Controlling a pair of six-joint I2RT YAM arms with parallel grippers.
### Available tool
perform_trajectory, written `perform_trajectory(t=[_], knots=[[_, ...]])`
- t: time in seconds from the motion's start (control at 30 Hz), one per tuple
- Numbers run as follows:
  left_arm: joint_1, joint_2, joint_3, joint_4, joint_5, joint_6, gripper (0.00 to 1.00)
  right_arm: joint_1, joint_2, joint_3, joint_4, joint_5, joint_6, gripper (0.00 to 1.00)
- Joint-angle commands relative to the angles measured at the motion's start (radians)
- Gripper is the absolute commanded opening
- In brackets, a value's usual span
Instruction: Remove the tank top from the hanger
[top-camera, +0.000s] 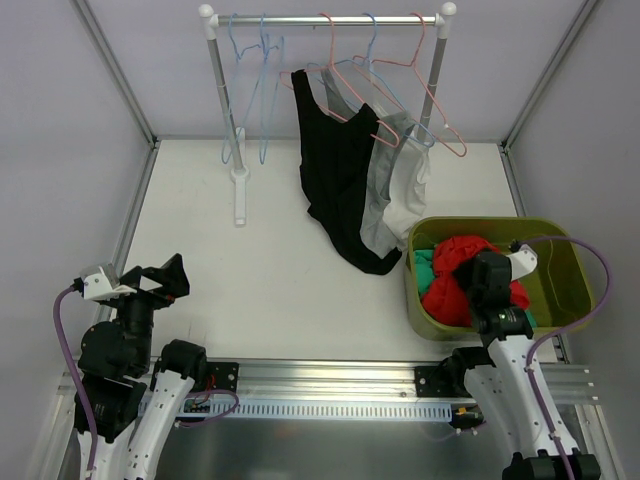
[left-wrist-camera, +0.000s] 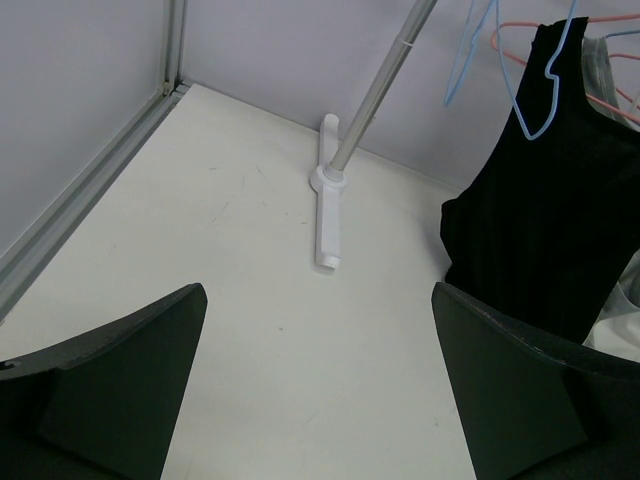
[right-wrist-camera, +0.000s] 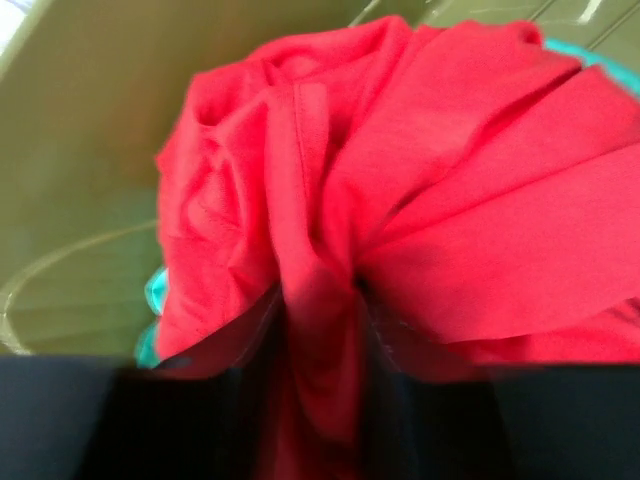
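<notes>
Red tank top (right-wrist-camera: 400, 200) sits pinched narrowly in my right gripper (right-wrist-camera: 320, 335), lower centre, over the bin (right-wrist-camera: 80, 150); I reckon releasing comes next. Left gripper (left-wrist-camera: 318, 320) wide, empty.

Tank tops (top-camera: 345, 190) hang on the rack (top-camera: 330, 19) (bin (top-camera: 470, 222) front-right).

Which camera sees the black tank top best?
The top camera: the whole black tank top shows, hanging from the rail. The left wrist camera catches only part of it, cut off at the edge. The right wrist camera shows none, just red cloth.
</notes>
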Motion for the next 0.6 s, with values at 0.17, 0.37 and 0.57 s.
perform_trajectory(t=[0.17,0.37,0.57], knots=[[0.016,0.181,0.040,-0.023,0.070,-0.022,0.99,-0.010,-0.042,0.240,-0.089,0.014,-0.154,0.80],[0.107,0.400,0.078,-0.026,0.265,0.003,0.99,-0.010,0.022,0.456,-0.204,-0.144,-0.426,1.00],[0.130,0.520,0.201,-0.060,0.332,0.030,0.99,0.054,0.130,0.746,-0.431,-0.196,-0.583,0.99]])
